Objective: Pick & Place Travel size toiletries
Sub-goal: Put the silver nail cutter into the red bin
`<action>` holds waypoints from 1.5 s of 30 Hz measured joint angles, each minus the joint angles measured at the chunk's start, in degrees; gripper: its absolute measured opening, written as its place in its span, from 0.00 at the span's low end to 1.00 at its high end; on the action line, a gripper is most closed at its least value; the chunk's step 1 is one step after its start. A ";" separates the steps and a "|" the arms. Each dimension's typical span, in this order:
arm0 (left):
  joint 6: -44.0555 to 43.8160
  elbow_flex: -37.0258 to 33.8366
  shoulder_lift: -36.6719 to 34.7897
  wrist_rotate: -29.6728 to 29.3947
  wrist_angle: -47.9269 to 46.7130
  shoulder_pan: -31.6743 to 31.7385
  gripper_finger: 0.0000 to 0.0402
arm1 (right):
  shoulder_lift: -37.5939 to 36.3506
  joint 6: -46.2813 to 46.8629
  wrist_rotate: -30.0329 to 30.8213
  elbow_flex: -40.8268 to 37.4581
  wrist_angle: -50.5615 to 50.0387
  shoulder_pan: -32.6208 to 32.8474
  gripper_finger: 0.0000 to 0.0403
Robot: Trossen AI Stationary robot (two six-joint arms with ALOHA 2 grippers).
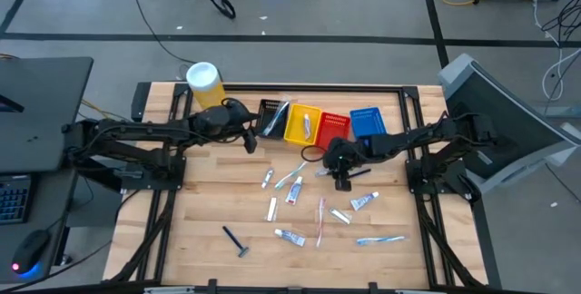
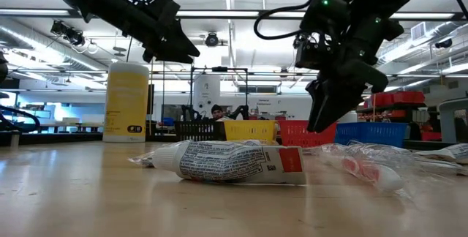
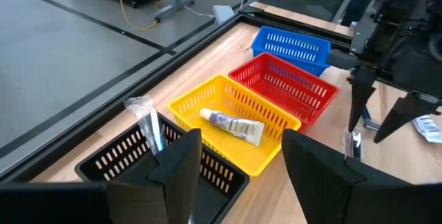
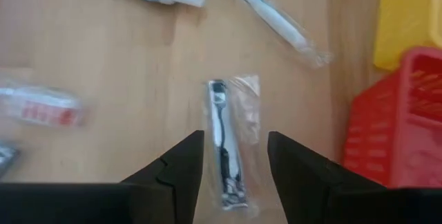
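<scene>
On the left side of the wooden slatted table [image 1: 209, 203], a tall yellow canister with a white lid [image 1: 203, 83] stands at the back edge. Just beside it the left gripper [image 1: 249, 140] hangs above the boards, its two dark fingers [image 3: 181, 162] about half open and holding nothing; it sits next to the little black plastic basket [image 1: 271, 117], where a slim item in clear wrap [image 3: 148, 124] leans up out of it.

Next along the back row comes the yellow plastic basket [image 1: 301, 123], with a small white tube with a purple mark [image 3: 233, 125] lying in it, then the red basket [image 1: 332, 125] and the blue basket [image 1: 367, 121].

In front of the red one, the right gripper [image 1: 342, 181] points down at the table, its fingers [image 4: 181, 165] moderately parted and empty, set either side of a slim shiny nail clipper in a clear wrapper [image 4: 224, 151] that lies flat on the wood below them.

The rest of the travel toiletries are scattered over the middle of the table: small white tubes [image 1: 290, 236], pale wrapped toothbrushes [image 1: 379, 239] and a dark blue razor [image 1: 235, 240] lying apart toward the near left.
</scene>
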 joint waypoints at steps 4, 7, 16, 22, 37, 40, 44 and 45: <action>-0.01 0.00 0.00 0.73 -0.03 0.00 0.52 | 0.04 -0.18 -0.65 0.00 0.35 -0.02 0.43; -0.02 0.00 0.00 0.81 -0.04 0.00 0.52 | 1.54 -0.17 -1.54 -0.02 0.46 -0.02 0.43; -0.02 0.00 0.00 0.81 -0.14 0.00 0.52 | 7.01 -1.18 0.81 0.04 1.52 0.01 0.43; 0.15 0.00 0.00 0.83 -0.15 0.00 0.52 | 7.27 -2.72 -0.03 0.11 1.24 -0.05 0.39; 0.21 0.02 0.00 0.83 -0.35 0.00 0.52 | -1.11 -0.51 -1.38 -0.22 2.22 -0.02 0.16; 0.22 0.02 0.00 0.83 -0.35 0.00 0.52 | -6.43 -0.12 2.91 -0.18 3.46 0.02 0.16; 0.22 0.02 0.00 0.83 -0.39 0.00 0.52 | -11.98 0.69 23.77 -0.11 3.75 -0.44 0.16; 0.20 0.02 0.00 0.86 -0.37 0.00 0.52 | -12.68 1.56 29.91 -0.11 3.76 -0.97 0.16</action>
